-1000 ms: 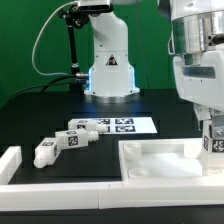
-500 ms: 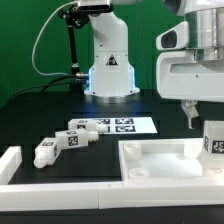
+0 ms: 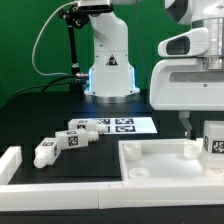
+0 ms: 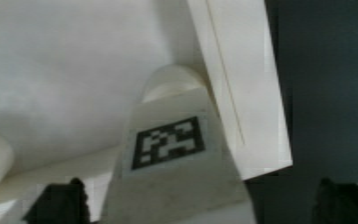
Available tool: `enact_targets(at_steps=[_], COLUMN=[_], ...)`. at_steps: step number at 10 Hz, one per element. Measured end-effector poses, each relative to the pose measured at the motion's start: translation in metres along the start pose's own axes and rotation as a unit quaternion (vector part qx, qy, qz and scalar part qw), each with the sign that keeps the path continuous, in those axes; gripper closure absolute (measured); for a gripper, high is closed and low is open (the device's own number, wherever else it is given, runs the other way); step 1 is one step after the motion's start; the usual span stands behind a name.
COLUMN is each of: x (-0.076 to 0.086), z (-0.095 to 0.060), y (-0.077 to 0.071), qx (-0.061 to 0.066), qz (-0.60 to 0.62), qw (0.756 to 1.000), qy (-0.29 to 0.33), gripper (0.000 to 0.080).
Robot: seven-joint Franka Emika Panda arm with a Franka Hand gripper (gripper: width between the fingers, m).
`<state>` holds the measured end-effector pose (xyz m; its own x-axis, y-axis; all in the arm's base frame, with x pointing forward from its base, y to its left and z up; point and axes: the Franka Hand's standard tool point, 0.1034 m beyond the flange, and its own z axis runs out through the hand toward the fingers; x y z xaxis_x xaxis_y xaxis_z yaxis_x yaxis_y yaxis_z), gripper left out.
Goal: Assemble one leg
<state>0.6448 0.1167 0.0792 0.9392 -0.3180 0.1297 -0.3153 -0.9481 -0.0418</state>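
Ok, sweeping from the exterior view's left. The desk (image 3: 25, 115) is dark, w/ a green backdrop behind. At the front-left corner a white rail (image 3: 10, 158) stands up, then runs along the front edge. Just inside it the spare legs (image 3: 45, 152) lie on their sides in a loose diagonal string, tags showing. They reach twd the marker board (image 3: 128, 125), which lies flat near the desk's middle. Behind that, at the back edge, is the robot base (image 3: 108, 62), white w/ a blue glow low down. Black cables loop off it on the exterior view's left.

Moving on: the front-right part of the desk is taken by the tray part (image 3: 160, 158). It's big, white and shallow, w/ a raised rim, sitting just behind the rail. And there's the leg (image 3: 213, 140), upright on the tray part, over by the desk's right edge, tag facing the camera. In the wrist view the leg (image 4: 167, 120) sits right alongside the tray part's rim; touching or a hair apart, can't tell.

The pincer (image 4: 202, 203) is released. Its fingers are spread wide, w/ a dark fingertip (image 4: 60, 200) on each side of the leg, neither touching it. In the exterior view one finger (image 3: 184, 123) hangs just beside the leg's top, on the exterior view's left of it. The other finger is out of frame. Nothing gripped. The arm's white body hangs above the tray part.
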Motion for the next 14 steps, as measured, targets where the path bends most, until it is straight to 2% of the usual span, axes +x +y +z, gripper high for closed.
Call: enact_targets(at_steps=[1,2,3,6,7,9,10,11,12,13,14], x=[-0.0002,-0.0004,-0.0002,-0.0002,-0.0005,0.0002,-0.0016,-0.0022,-0.0022,-0.0029,-0.0031], z=[0.0001,0.0002,0.0005,0.0015,0.0018,0.0025,0.0032,0.0032,0.0032,0.0034,0.0019], y=[-0.0002,-0.0005,0.0008,0.0041,0.0049,0.0092,0.0082,0.0075,0.0077,0.0078,0.0065], qx=[0.001,0.001,0.0,-0.004,-0.002,0.015,0.021,0.024,0.025,0.022,0.019], qz=[0.024,0.066,0.083,0.246,0.309,0.465,0.537,0.563,0.536,0.51,0.434], qw=[1.0,0.998,0.997,0.969,0.951,0.885,0.842,0.826,0.843,0.859,0.9], qy=[0.0,-0.001,-0.001,0.0,-0.003,-0.021,-0.03,-0.034,-0.033,-0.033,-0.034], gripper=[0.0267,0.045,0.0509,0.0509,0.0509,0.0509,0.0509,0.0509,0.0509,0.0434,0.0298])
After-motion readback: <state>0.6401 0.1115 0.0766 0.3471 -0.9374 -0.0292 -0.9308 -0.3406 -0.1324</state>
